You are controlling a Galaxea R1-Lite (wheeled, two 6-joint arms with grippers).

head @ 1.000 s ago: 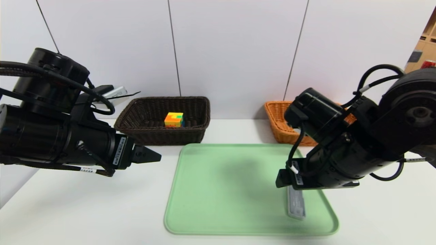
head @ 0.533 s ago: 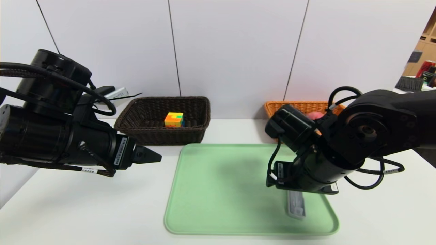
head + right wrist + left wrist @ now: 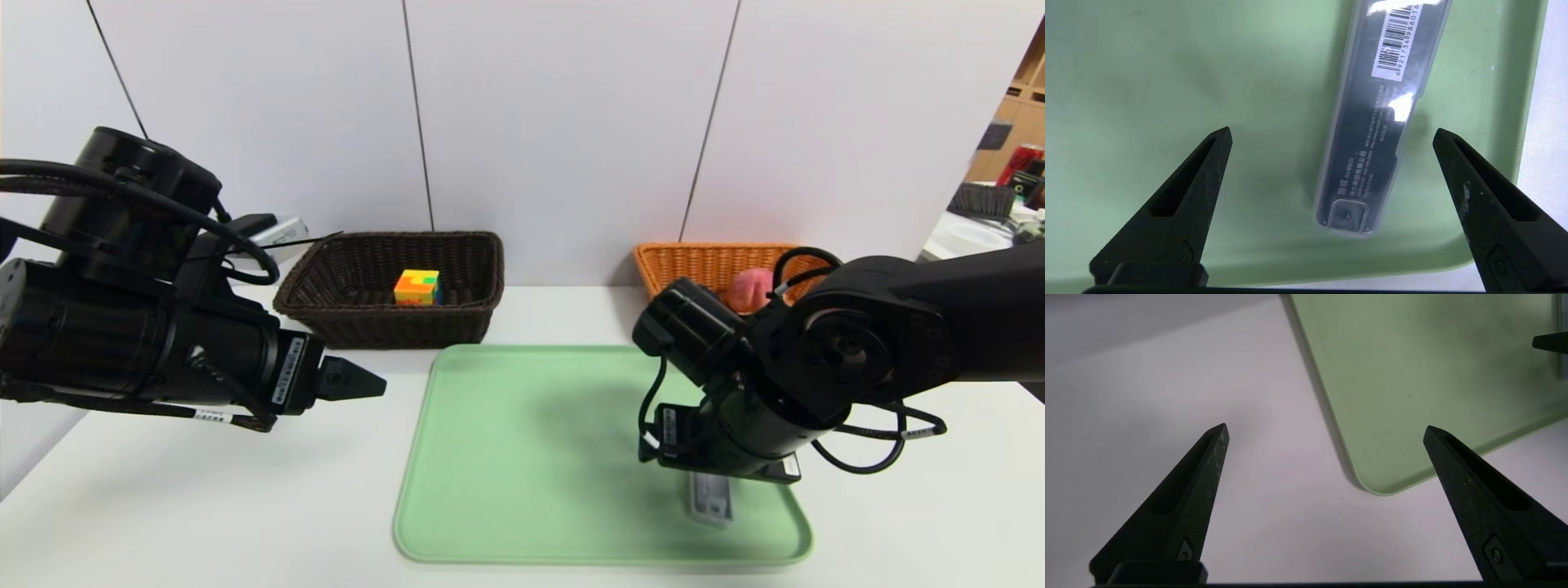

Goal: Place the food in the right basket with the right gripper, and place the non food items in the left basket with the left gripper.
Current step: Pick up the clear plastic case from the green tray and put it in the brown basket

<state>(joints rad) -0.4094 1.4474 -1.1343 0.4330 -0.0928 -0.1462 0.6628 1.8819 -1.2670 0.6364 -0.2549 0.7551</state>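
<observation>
A long clear plastic case with a dark insert and a barcode (image 3: 1372, 122) lies on the right side of the green tray (image 3: 531, 457). Only its near end (image 3: 709, 500) shows in the head view, below my right arm (image 3: 816, 384). My right gripper (image 3: 1333, 132) hovers open just above the case, one finger on each side, touching nothing. My left gripper (image 3: 363, 382) hangs open and empty over the table left of the tray (image 3: 1412, 396). The brown left basket (image 3: 326, 286) holds a multicoloured cube (image 3: 416, 287). The orange right basket (image 3: 702, 260) holds a pink round food item (image 3: 749, 290).
The baskets stand side by side against the back wall, behind the tray. White table (image 3: 204, 506) surrounds the tray. A tip of the right gripper's finger (image 3: 1549, 342) shows at the edge of the left wrist view. Cables loop off the right arm near the tray's right edge.
My right arm has swung left and down over the case, uncovering the orange basket and the pink item inside. The left arm has barely shifted.
</observation>
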